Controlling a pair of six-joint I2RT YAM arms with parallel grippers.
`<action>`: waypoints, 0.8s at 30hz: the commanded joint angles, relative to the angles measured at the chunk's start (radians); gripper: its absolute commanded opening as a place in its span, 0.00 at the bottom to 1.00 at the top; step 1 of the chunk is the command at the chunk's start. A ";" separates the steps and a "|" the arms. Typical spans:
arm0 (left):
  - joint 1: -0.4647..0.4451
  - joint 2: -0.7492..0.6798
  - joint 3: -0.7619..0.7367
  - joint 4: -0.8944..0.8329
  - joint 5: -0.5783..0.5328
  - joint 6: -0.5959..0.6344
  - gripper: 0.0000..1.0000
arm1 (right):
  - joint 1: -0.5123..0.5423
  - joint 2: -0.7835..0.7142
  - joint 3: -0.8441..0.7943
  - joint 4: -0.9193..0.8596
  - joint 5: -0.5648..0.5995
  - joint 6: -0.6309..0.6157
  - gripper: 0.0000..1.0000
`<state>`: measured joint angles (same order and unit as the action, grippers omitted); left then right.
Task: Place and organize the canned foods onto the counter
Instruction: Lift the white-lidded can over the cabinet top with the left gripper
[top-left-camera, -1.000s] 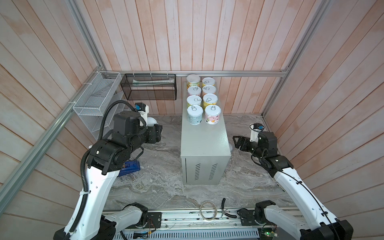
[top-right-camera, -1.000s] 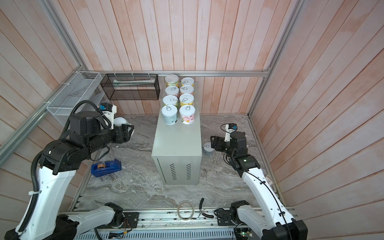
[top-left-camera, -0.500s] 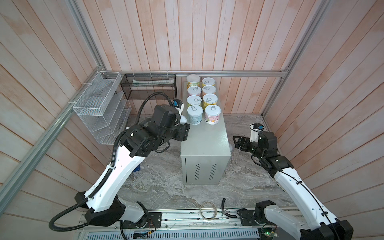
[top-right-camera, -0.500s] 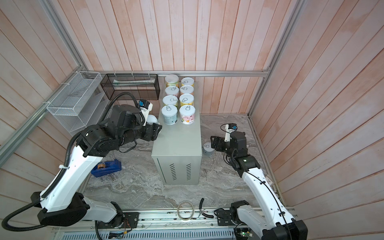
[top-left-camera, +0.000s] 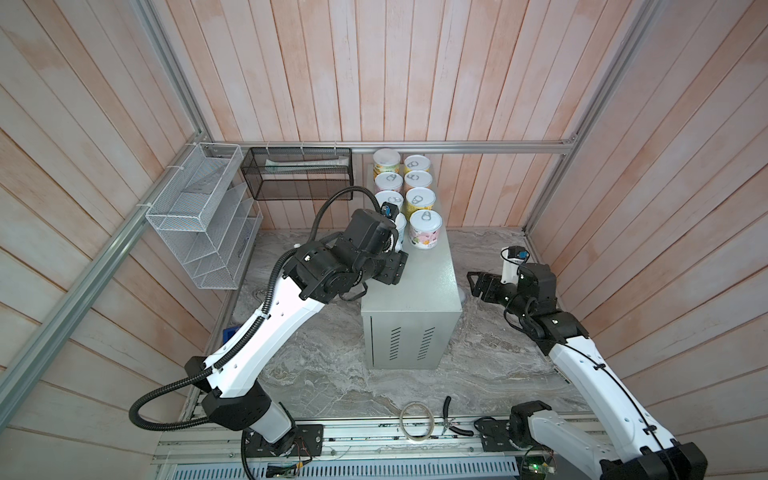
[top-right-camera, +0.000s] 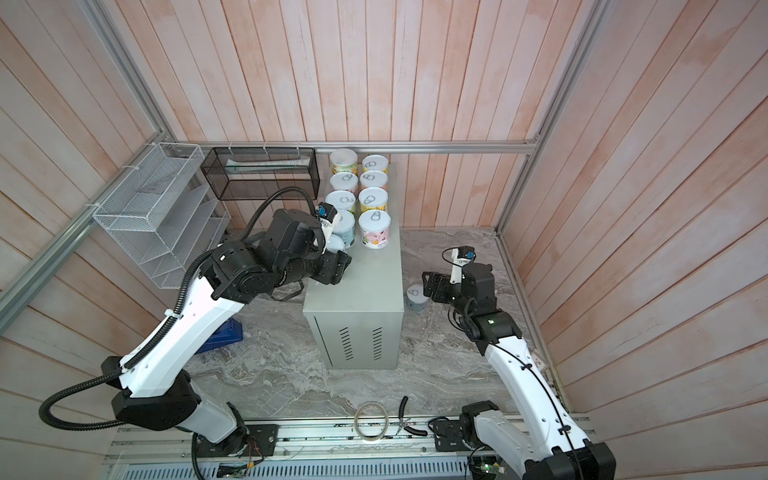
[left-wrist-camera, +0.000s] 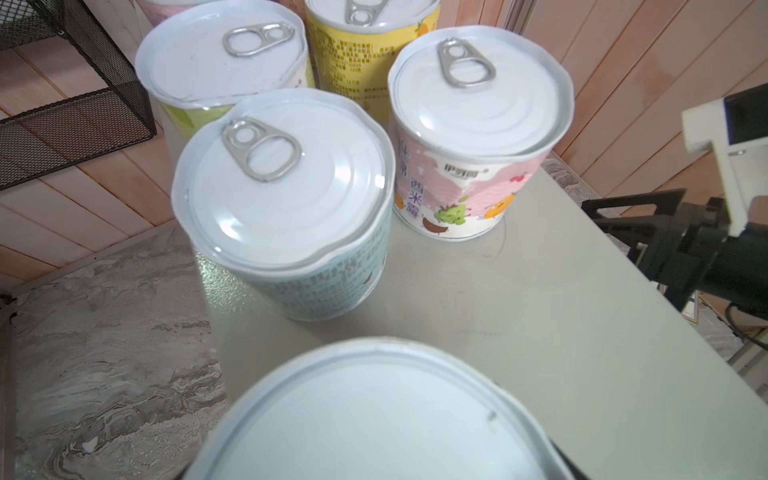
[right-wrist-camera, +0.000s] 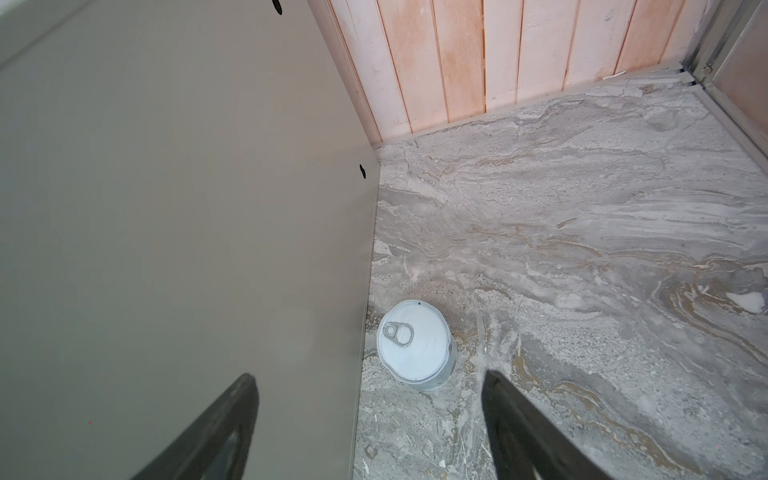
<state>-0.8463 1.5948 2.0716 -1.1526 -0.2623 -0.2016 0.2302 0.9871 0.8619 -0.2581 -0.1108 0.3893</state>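
Left gripper (top-left-camera: 392, 266): reaches over the left edge of the desk (top-left-camera: 424, 286), level with the nearest cans on its top.
Left jaws: pinched on the sides of the held can (left-wrist-camera: 374, 415). Its plain white end fills the near part of the wrist view and hides the pads.
Held can: upright, just in front of the pale blue can (left-wrist-camera: 286, 199), with a strip of desk top showing between them. Whether its base touches the desk cannot be told.
Right gripper (right-wrist-camera: 369, 374): low beside the desk's right wall, above the marble surface (right-wrist-camera: 582, 249).
Right jaws: spread wide, nothing between them, touching nothing.
Loose can (right-wrist-camera: 413, 340): upright on the marble surface, pull tab up, just beside the desk's right wall. It lies ahead of the spread jaws and apart from both.
Cans on desk: eight upright, in two columns of four at the far end by the wooden wall. The pink can (top-left-camera: 425, 226) is nearest on the right. The pale blue can stands beside it on the left, partly behind the left arm in both top views.
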 joint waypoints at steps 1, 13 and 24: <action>-0.005 0.027 0.056 0.004 -0.005 0.008 0.00 | -0.006 -0.015 -0.004 0.009 -0.004 -0.015 0.84; -0.013 0.091 0.139 -0.062 -0.054 0.002 0.43 | -0.012 0.017 -0.001 0.028 -0.030 -0.010 0.85; -0.014 0.099 0.177 -0.052 -0.049 0.025 1.00 | -0.012 0.028 -0.001 0.036 -0.038 -0.004 0.85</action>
<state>-0.8543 1.6886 2.2227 -1.2160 -0.3004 -0.1978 0.2245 1.0134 0.8619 -0.2451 -0.1341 0.3889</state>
